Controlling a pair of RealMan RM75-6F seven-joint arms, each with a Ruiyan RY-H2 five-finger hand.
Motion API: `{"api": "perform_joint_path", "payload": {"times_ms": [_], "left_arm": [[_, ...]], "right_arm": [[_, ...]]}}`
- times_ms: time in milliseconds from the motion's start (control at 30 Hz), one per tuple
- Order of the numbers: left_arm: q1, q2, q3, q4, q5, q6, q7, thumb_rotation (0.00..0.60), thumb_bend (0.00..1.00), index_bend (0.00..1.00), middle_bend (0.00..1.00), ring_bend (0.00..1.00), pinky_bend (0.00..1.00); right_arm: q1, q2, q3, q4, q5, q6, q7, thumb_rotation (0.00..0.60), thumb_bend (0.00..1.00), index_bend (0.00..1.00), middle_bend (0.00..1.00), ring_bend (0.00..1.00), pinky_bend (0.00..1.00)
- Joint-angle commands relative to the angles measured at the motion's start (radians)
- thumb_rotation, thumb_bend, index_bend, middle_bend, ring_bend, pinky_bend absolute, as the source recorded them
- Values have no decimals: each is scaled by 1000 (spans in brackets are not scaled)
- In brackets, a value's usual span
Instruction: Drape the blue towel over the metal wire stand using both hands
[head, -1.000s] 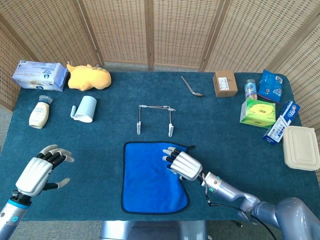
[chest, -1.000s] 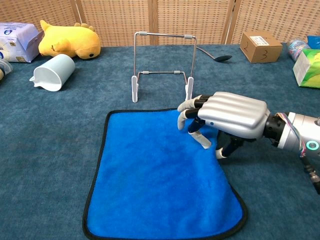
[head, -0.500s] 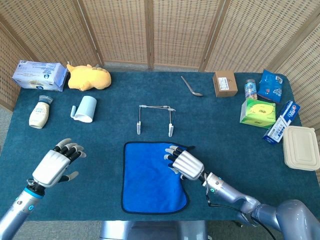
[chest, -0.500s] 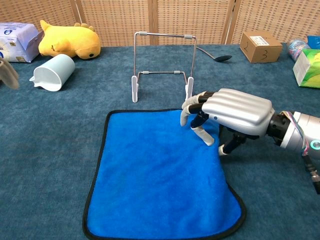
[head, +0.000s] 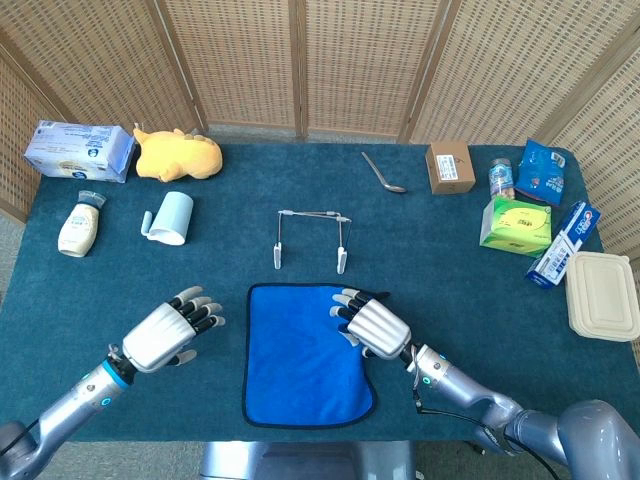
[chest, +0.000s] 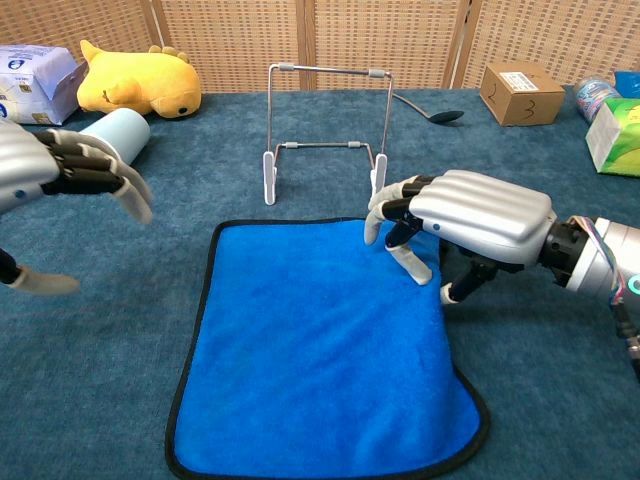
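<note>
Fingers of right hand curl on blue towel far-right corner, grip unclear; left hand, fingers spread and empty, has swung nearer.

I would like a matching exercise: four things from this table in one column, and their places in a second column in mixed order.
Things:
1. blue towel
2. metal wire stand
3. left robot hand
4. right robot hand

Places:
A. over the towel's far right corner
B. flat on the table, near edge
C. above bare table, left of the towel
D. upright just beyond the towel

Pairs: 1-B, 2-D, 3-C, 4-A
</note>
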Motion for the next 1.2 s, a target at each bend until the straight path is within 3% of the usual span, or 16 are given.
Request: {"api": "perform_joint_path", "payload": {"times_ms": [33, 1200], "left_arm": [[-21, -21, 12, 23, 10, -20, -8, 600, 180, 298, 273, 255, 176], [-117, -262, 58, 290, -19, -40, -83, 600, 181, 232, 229, 220, 162]], "right_arm": [[-1, -1, 0, 1, 2, -2, 1, 600, 274, 723, 334, 188, 217], [-9, -11, 7, 22, 21, -16, 19, 600, 274, 723, 334, 187, 223]]}}
